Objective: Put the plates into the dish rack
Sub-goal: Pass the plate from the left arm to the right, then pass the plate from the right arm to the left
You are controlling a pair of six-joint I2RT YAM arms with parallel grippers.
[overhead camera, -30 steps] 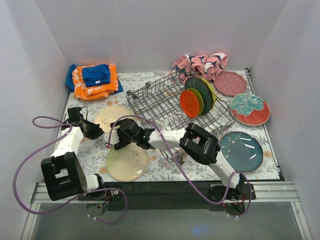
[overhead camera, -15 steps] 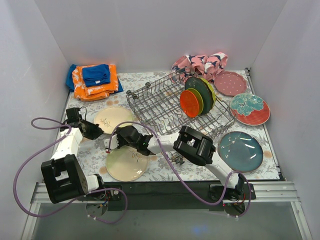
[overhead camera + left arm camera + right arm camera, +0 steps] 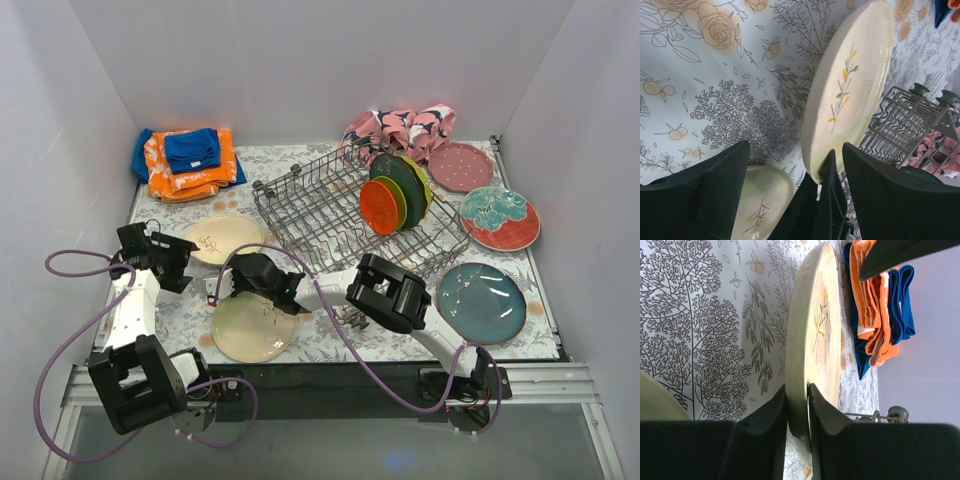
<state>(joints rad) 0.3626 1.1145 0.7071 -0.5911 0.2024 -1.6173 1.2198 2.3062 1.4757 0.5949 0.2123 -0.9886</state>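
Left of centre, the right gripper (image 3: 799, 390) pinches the rim of the round cream leaf-sprig plate (image 3: 222, 238), an edge hold suited to slotting it upright into the grey wire dish rack (image 3: 310, 210) at centre, while the left gripper (image 3: 796, 147) gapes wide nearby.

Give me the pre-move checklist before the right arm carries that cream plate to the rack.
1. Right gripper pinching the rim of the cream plate: ok.
2. Left gripper open and off that plate: ok.
3. Dish rack has free slots on its left side: ok.
4. Second cream plate lies apart from the held one: ok.
5. Grip deep enough to lift: cannot tell.
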